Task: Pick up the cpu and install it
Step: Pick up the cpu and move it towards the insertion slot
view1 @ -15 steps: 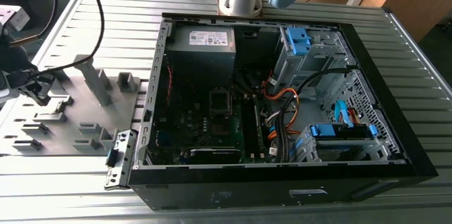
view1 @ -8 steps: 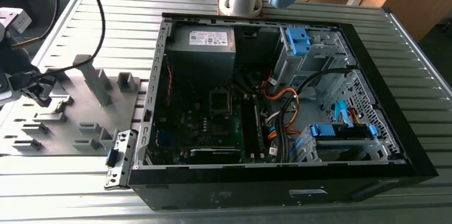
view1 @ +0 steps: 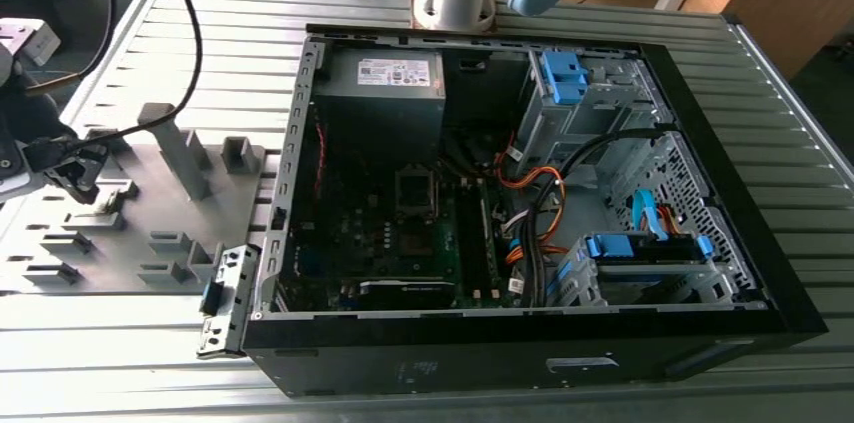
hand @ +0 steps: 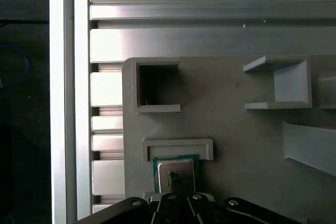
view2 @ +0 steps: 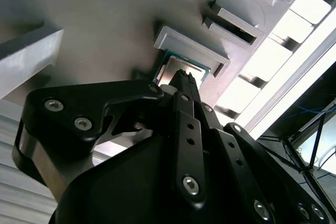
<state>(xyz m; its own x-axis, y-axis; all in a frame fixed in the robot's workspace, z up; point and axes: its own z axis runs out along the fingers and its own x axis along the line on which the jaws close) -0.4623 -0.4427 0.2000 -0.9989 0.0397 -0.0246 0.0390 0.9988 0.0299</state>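
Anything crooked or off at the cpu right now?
Nothing stands out. The cpu lies square to its bracket on the grey fixture, with the gripper down at it.

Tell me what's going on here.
The arm's gripper is down at the grey fixture plate, which sits beside the open computer case on the exterior view's left. It is close over the cpu; whether it touches is unclear. The cpu lies flat in its bracket on the plate, not yet lifted.
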